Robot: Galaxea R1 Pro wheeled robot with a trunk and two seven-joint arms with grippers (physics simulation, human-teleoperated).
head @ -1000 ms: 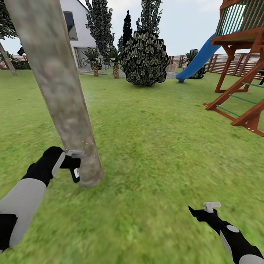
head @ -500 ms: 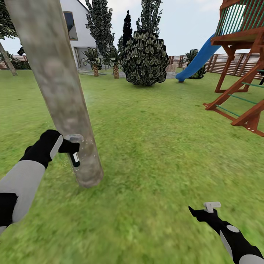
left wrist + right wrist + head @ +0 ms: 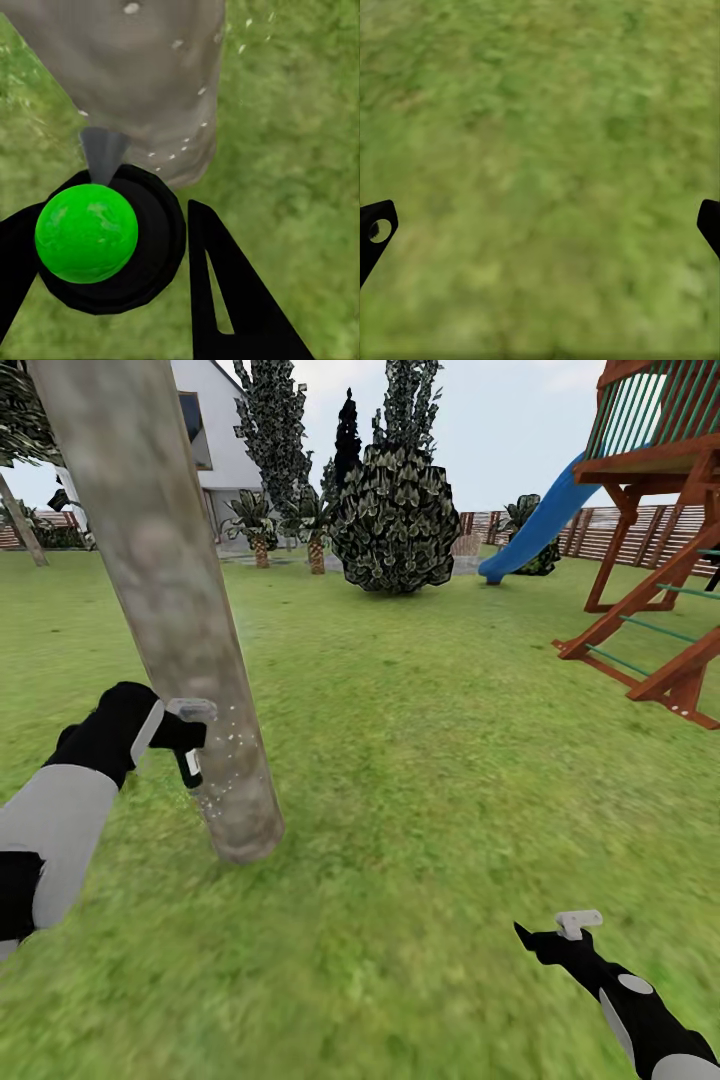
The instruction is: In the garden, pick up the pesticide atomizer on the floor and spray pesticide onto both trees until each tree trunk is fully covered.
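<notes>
1. At the frame's left, our left arm reaches toward the tree trunk [image 3: 170, 610].
2. Our left gripper [image 3: 185, 745] clamps the pesticide atomizer [image 3: 190, 765], touching the trunk.
3. Our right gripper [image 3: 545, 940], lower right, is spread apart over grass [image 3: 430, 760].

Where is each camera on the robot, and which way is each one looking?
Head view: high on the robot, looking forward and down at the tree trunk, grass, both arms; left gripper holds the pesticide atomizer.
Left wrist view: near the left gripper, looking along it at the atomizer and trunk; dark fingers show.
Right wrist view: near the right gripper, facing grass; fingertips at the edges.
Head and left wrist views share trunk and atomizer.
</notes>
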